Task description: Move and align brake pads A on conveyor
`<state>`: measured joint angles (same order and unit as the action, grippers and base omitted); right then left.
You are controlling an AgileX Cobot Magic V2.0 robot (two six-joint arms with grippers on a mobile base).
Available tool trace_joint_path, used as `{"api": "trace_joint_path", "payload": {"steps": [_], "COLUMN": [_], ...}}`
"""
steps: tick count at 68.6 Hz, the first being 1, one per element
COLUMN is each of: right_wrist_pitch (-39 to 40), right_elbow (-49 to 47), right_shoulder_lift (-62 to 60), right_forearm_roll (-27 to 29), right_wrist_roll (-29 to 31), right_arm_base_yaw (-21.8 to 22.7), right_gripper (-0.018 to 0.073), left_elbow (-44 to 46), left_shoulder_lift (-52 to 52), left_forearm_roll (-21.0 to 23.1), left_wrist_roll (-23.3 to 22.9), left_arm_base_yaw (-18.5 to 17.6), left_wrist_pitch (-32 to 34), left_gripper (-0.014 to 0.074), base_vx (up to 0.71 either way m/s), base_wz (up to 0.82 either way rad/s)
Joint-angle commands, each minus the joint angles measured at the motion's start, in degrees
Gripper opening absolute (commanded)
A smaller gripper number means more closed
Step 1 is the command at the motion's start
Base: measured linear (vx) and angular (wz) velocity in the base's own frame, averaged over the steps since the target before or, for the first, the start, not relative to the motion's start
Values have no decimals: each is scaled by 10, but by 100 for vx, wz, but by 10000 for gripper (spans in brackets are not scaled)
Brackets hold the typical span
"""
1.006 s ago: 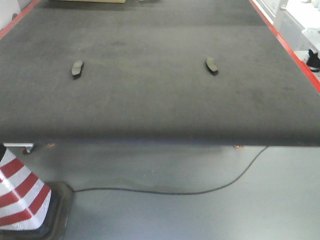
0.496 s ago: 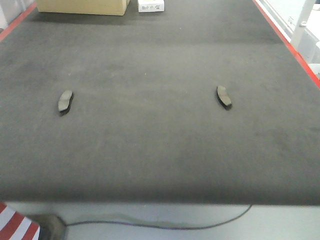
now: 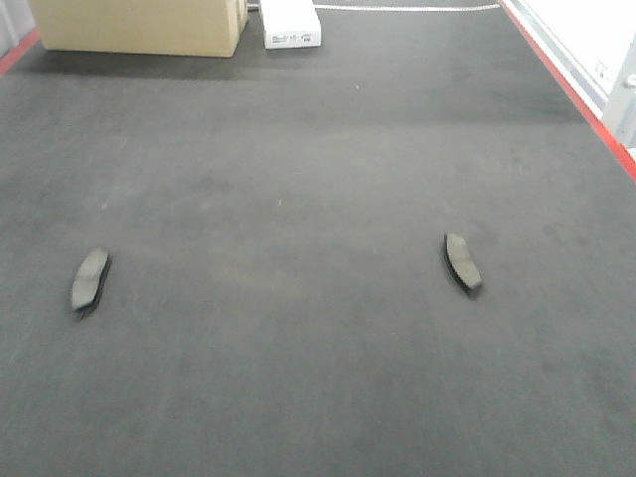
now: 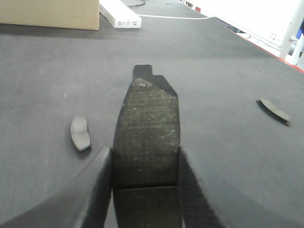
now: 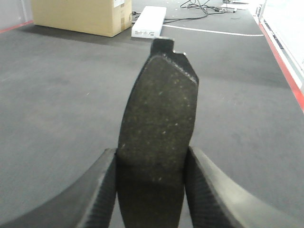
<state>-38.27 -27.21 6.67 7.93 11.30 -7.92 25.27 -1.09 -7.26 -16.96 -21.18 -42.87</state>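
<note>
- Two brake pads A lie on the conveyor (image 3: 318, 149), well apart: the left pad (image 3: 89, 280) and the right pad (image 3: 462, 262), both roughly lengthwise along the belt.
- The left gripper (image 4: 145, 190) is pinching a third pad (image 4: 147, 137) between its fingers, held above the belt.
- The right gripper (image 5: 151, 190) likewise clamps a fourth pad (image 5: 159, 118).
- To do this well, I judge each held pad should go down flat between the lying ones, parallel to them, evenly spaced, released only once resting.
- A cardboard box (image 3: 139, 25) and a white box (image 3: 291, 25) sit far off.
</note>
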Motion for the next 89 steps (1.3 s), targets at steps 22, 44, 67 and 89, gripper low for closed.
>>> {"api": "trace_joint_path", "payload": {"steps": [22,44,67,89], "right_wrist_pitch": [56,56,56,56], "right_elbow": [-17,-17,-17,-17], "right_shoulder_lift": [7,7,7,7], "right_forearm_roll": [1,1,1,1], "right_wrist_roll": [3,3,3,3], "right_arm_base_yaw": [3,3,3,3], "right_gripper": [-2,-2,-2,-2], "left_elbow": [15,15,15,15], "left_shoulder_lift": [-8,-8,-8,-8], "left_forearm_roll": [-1,-1,-1,-1], "left_wrist_roll": [0,0,0,0], "left_arm_base_yaw": [-1,-1,-1,-1], "left_wrist_pitch": [54,54,54,54], "left_gripper": [-6,-6,-6,-6], "base_vx": [21,5,0,0], "base_wz": [0,-2,0,0]}}
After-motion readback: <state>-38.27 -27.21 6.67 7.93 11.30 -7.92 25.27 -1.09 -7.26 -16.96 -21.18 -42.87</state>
